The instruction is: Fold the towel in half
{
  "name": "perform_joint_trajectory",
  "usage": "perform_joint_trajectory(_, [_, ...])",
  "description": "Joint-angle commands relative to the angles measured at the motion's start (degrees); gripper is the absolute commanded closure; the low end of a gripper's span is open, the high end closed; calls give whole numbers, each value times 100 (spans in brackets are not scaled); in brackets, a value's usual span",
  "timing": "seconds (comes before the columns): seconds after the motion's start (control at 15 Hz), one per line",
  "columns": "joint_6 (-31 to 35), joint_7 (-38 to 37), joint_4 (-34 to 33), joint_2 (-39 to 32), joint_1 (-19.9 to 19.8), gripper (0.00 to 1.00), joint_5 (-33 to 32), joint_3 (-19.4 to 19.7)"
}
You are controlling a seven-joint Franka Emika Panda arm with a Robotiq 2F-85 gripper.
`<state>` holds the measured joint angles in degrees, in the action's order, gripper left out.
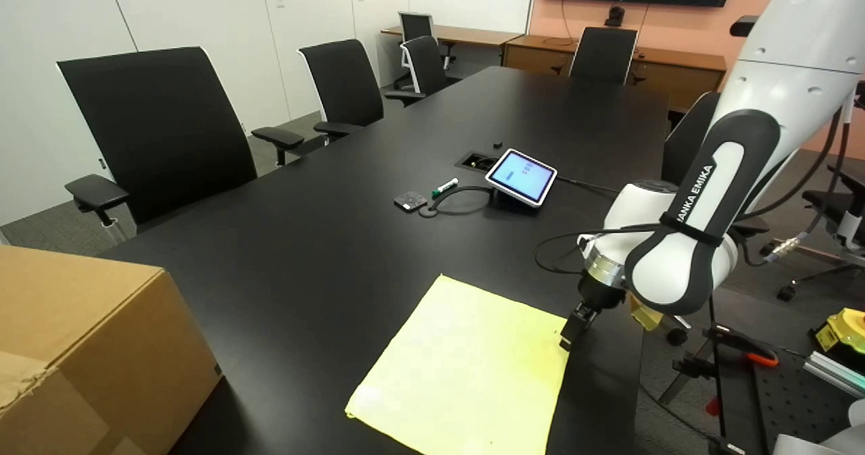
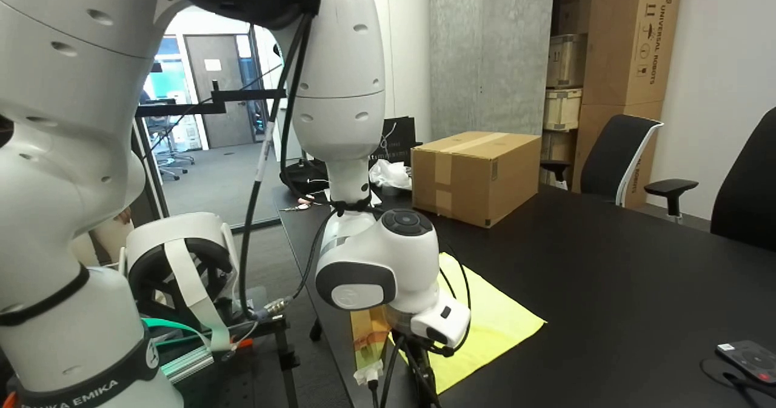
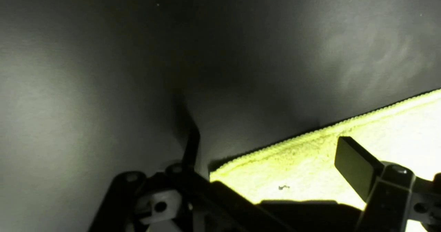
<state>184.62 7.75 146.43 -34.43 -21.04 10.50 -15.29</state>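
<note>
The pale yellow towel (image 1: pixel 466 367) lies spread flat on the dark table, in both exterior views; part of it is hidden behind the arm in an exterior view (image 2: pixel 494 317). In the wrist view one corner and a stitched edge of the towel (image 3: pixel 310 170) show. My gripper (image 1: pixel 566 341) points down at the towel's corner. In the wrist view the gripper (image 3: pixel 268 140) is open, its two fingers wide apart. One finger is over the dark table beside the corner, the other over the towel. Nothing is held between them. I cannot tell whether the fingertips touch the surface.
A brown cardboard box (image 1: pixel 101 353) stands on the table (image 1: pixel 304 252) beyond the towel. A small tablet (image 1: pixel 522 176), a green marker (image 1: pixel 445 187) and a small dark device (image 1: pixel 410 201) lie farther along the table. Cables hang around the wrist. Chairs line the table.
</note>
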Motion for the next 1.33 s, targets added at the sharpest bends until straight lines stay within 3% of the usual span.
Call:
perform_joint_trajectory(0.0, [445, -509, -151, -189, 227, 0, -239, 243])
perform_joint_trajectory(0.47, [577, -975, -380, -340, 442, 0, -297, 471])
perform_joint_trajectory(1.27, [361, -1142, -631, -478, 903, 0, -283, 644])
